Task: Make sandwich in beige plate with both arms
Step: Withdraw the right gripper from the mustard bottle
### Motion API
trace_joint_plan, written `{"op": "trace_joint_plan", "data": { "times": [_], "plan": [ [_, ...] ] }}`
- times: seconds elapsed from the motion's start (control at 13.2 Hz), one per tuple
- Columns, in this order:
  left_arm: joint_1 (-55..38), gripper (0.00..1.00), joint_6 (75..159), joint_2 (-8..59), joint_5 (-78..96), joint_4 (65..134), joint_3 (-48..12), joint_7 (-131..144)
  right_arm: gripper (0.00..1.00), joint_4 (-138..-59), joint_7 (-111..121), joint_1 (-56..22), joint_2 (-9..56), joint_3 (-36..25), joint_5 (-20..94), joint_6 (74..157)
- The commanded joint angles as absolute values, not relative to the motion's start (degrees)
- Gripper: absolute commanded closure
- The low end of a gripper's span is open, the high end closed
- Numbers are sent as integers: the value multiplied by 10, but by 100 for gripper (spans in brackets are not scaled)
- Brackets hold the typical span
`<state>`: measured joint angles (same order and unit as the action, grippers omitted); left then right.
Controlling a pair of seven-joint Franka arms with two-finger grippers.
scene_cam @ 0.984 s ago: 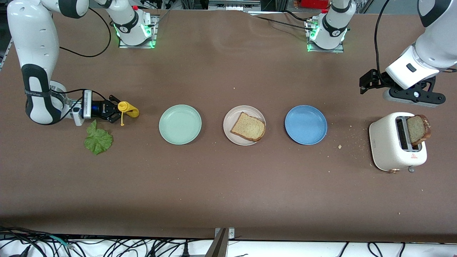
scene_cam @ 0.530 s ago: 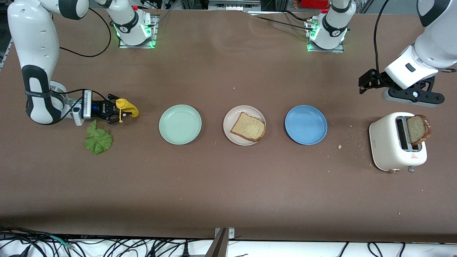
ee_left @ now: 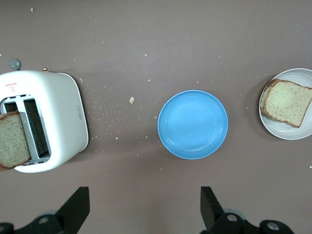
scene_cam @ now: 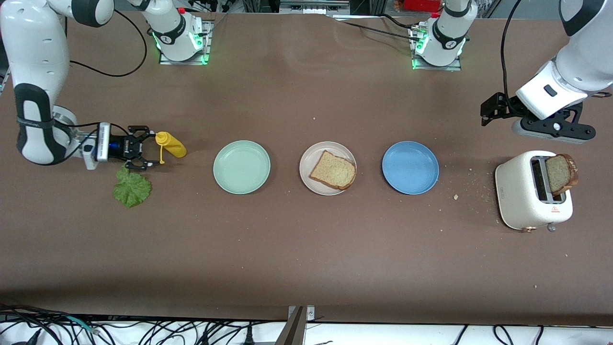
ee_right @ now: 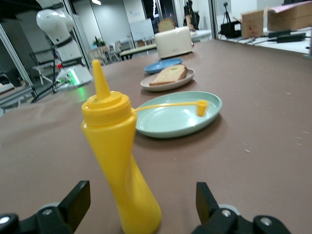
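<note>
While right gripper (scene_cam: 143,154) stands wide open just beside upright yellow mustard bottle (scene_cam: 171,146), gripping nothing, lettuce leaf (scene_cam: 131,188) lies flat near right arm's end of table, nearer front camera than gripper. Beige plate (scene_cam: 310,175) at table centre, between mint-green plate (scene_cam: 241,166) and blue plate (scene_cam: 410,167), carries one bread slice (scene_cam: 333,170). Second slice (scene_cam: 561,173) juts from white toaster (scene_cam: 530,197) near left arm's end. Left gripper (ee_left: 145,207) waits open above toaster. Lettuce likely light, limp, tearable: pinch crinkled edge. Bread soft, crumbly: grip crust gently.
</note>
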<state>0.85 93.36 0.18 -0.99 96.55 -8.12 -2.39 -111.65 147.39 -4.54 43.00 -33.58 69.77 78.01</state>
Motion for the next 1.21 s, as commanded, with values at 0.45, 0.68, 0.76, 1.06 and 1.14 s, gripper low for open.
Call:
{"op": "trace_joint_plan", "data": {
  "times": [0.45,0.68,0.76,1.06,1.14],
  "plan": [
    [10,0,925,2,4,960,-81,-18,4,-877,1137,-58,396,-409,565,735],
    [9,0,925,2,4,960,-82,-16,4,-806,1028,-59,396,-411,563,702],
    [9,0,925,2,4,960,-82,-16,4,-793,1001,-59,396,-413,556,701],
    [10,0,925,2,4,960,-81,-17,3,-730,890,-63,395,-415,526,703],
    [10,0,925,2,4,960,-81,-17,2,-716,862,-73,395,-417,510,708]
  ]
}}
